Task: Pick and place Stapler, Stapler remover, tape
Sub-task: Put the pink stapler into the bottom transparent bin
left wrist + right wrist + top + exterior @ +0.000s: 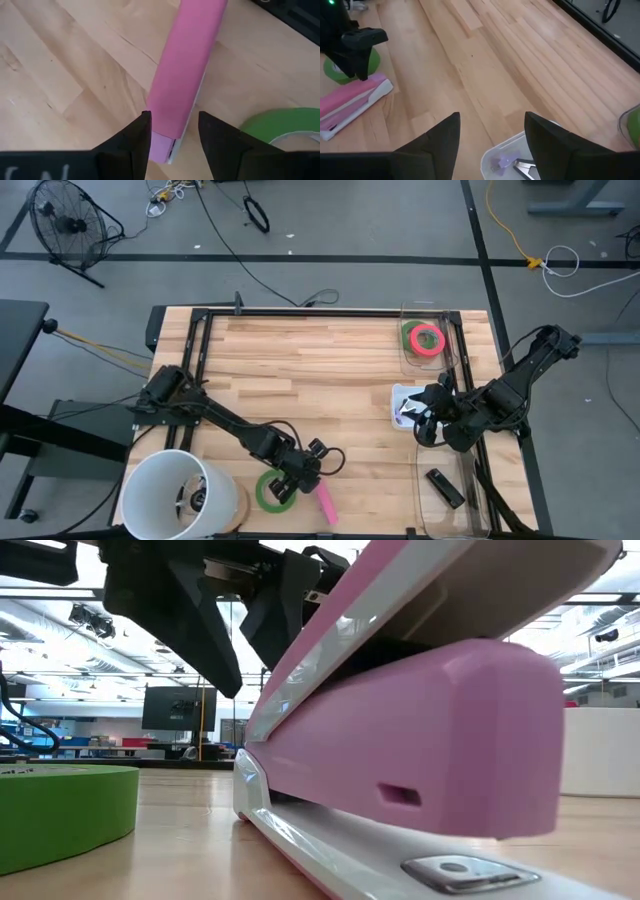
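A pink stapler (324, 502) with a white base stands on the table near its front edge, beside a green tape roll (275, 492) lying flat. My left gripper (174, 122) slants down over the stapler's far end (162, 145), open, one finger on either side of it. A red-pink tape roll (427, 340) lies in a clear bin at the back right. My right gripper (492, 125) hangs open above a small white tray (490, 150) that holds the stapler remover (512, 162). My left gripper straddles the stapler's end from above and the table's left, its fingers lying across the stapler. One finger (142, 132) borders the pink side, while bare wood shows between the other finger (210, 135) and the white base. Whether it touches I cannot tell. The stapler rests on the table.
A clear bin (440, 510) at the near right holds a black stapler (445, 487). A white bucket (170, 495) stands at the near left corner. A black frame (320, 313) runs along the table's far side. Bare wood lies across the middle.
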Controlling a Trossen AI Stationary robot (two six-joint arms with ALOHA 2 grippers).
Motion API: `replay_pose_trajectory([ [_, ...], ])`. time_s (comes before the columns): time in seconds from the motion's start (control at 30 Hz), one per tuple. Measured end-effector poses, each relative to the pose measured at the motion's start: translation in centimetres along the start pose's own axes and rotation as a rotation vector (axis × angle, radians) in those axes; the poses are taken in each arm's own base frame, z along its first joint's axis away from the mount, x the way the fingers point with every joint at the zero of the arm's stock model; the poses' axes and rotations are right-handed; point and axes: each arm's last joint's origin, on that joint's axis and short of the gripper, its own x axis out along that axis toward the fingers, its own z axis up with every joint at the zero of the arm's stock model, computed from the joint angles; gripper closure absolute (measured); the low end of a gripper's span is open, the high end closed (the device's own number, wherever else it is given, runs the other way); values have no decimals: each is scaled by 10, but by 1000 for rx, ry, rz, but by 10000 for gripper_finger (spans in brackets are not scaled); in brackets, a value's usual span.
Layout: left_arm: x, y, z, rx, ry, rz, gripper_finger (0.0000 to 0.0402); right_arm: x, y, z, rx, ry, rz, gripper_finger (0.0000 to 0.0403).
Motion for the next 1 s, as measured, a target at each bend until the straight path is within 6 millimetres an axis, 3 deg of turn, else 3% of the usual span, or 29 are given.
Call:
replay_pose_trajectory([
  [0.3,31,1,-2,-4,-12,42,234,0,3,2,-11,-18,26,183],
  [0.63,33,4,-4,-111,-36,0,234,0,3,2,-14,-20,28,183],
  [1.0,34,-5,2,-89,-56,26,250,0,3,2,-15,-20,28,183],
])
